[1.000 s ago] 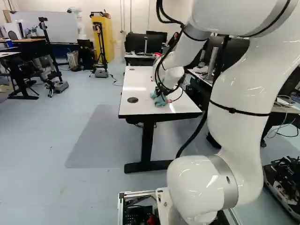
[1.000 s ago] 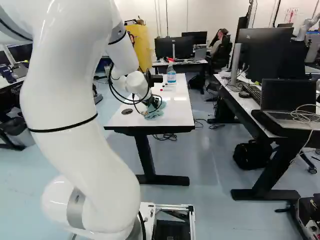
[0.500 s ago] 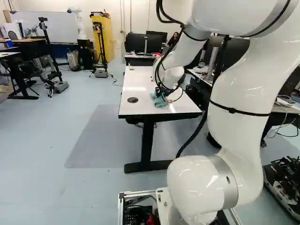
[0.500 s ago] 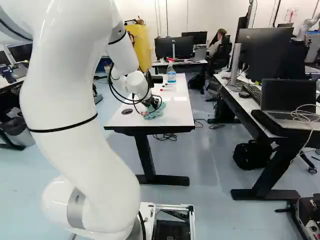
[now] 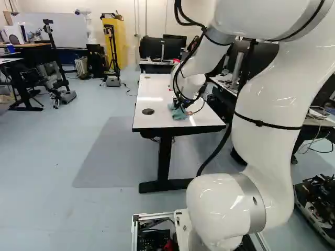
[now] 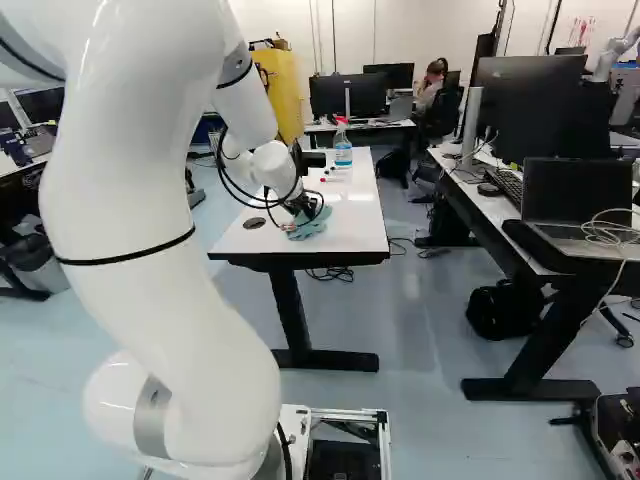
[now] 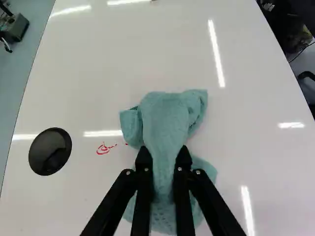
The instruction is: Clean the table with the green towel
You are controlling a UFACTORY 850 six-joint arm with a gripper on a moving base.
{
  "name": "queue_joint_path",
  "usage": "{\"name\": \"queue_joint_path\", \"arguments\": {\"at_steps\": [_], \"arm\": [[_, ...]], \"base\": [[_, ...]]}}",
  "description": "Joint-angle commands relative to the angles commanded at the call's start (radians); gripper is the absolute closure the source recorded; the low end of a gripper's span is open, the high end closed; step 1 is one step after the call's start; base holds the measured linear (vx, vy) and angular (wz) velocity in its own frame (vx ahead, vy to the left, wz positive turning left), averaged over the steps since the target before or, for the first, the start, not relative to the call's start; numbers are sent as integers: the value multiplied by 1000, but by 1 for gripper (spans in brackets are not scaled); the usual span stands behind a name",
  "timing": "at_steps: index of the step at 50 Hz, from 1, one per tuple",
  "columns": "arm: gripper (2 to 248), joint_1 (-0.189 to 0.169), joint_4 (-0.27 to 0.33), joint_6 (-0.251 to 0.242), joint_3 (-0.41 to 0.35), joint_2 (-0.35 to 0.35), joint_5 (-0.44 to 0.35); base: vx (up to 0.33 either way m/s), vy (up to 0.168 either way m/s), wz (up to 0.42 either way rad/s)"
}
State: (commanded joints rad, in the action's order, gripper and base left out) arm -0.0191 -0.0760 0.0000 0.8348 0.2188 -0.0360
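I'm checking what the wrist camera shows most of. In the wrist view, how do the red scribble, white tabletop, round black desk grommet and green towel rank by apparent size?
Largest to smallest:
1. White tabletop
2. Green towel
3. Round black desk grommet
4. Red scribble

Table (image 7: 147, 59) smooth, glossy; towel (image 7: 167, 120) matt, textured cloth; arm (image 6: 150, 200) glossy; spray bottle (image 6: 343, 155) see-through plastic.

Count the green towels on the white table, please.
1: the towel lies on the table, held between the fingers of the gripper, beside red marks. The arm may hide more.
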Motion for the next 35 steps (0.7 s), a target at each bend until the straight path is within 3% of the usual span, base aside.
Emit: {"name": "queue_joint_path", "arguments": {"at_steps": [35], "arm": [[202,96,0,0,61,51,0]], "base": [[0,0,0]]}}
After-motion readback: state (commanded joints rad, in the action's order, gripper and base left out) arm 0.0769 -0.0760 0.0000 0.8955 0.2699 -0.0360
